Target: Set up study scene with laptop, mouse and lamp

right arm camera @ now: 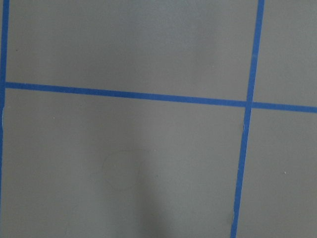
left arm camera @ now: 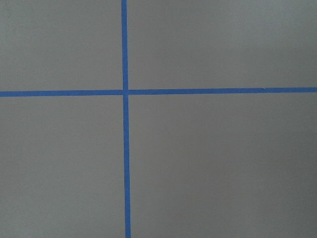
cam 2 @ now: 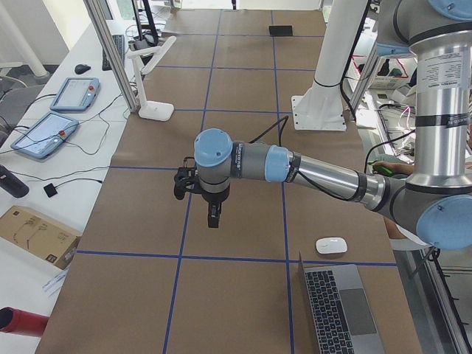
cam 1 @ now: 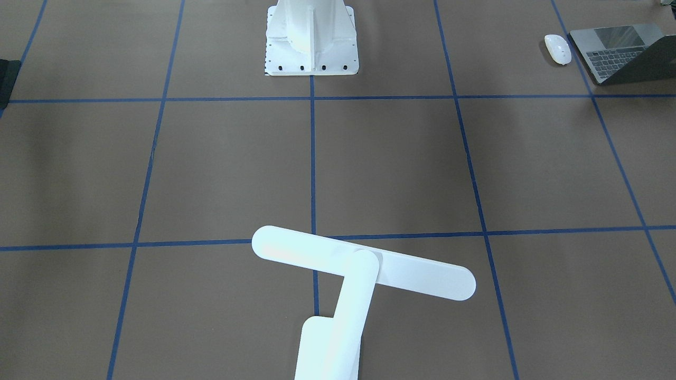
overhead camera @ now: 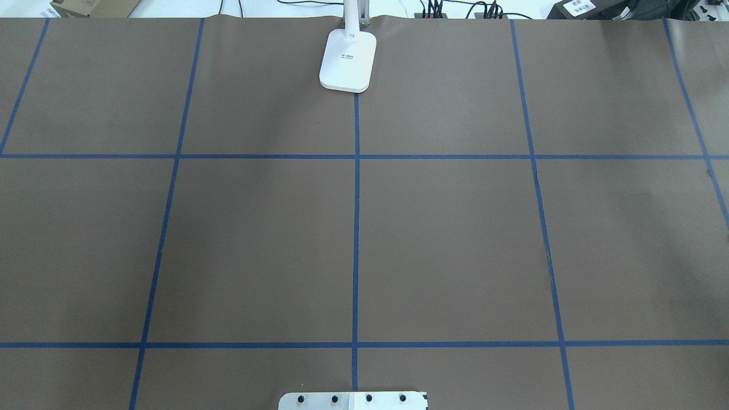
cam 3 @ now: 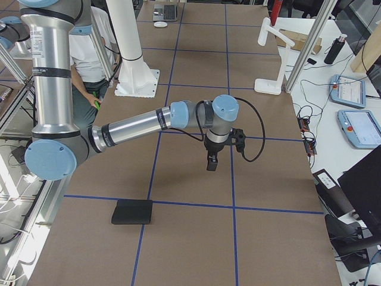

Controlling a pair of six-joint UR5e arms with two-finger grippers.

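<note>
Laptop [cam 1: 618, 53] sits open on the table [overhead camera: 455, 239] at the robot's-left end, on the robot's side, with keyboard and trackpad exposed. Mouse [cam 1: 557, 49] lies flat just beside the laptop, on its side toward the white pedestal [cam 1: 311, 42], with a narrow gap between them. Lamp [overhead camera: 348, 60] stands at the table's far edge from the robot. Its base rests over the centre tape line, and the long bar head runs crosswise above the table, tilted slightly off the grid lines. It is well apart from the laptop and mouse. Left fingers [cam 2: 212, 216] point straight down above bare brown paper close to a blue tape line, with nothing seen between them. They show only in the side view, so released or clenched cannot be told. Right fingers [cam 3: 211, 164] also point down over the middle of the table, and their state cannot be told either. Both wrist cameras show only brown paper and crossing blue tape. A flat black mat [cam 3: 132, 211] lies at the robot's-right end. A person in a white top [cam 3: 89, 47] sits beside the pedestal.
</note>
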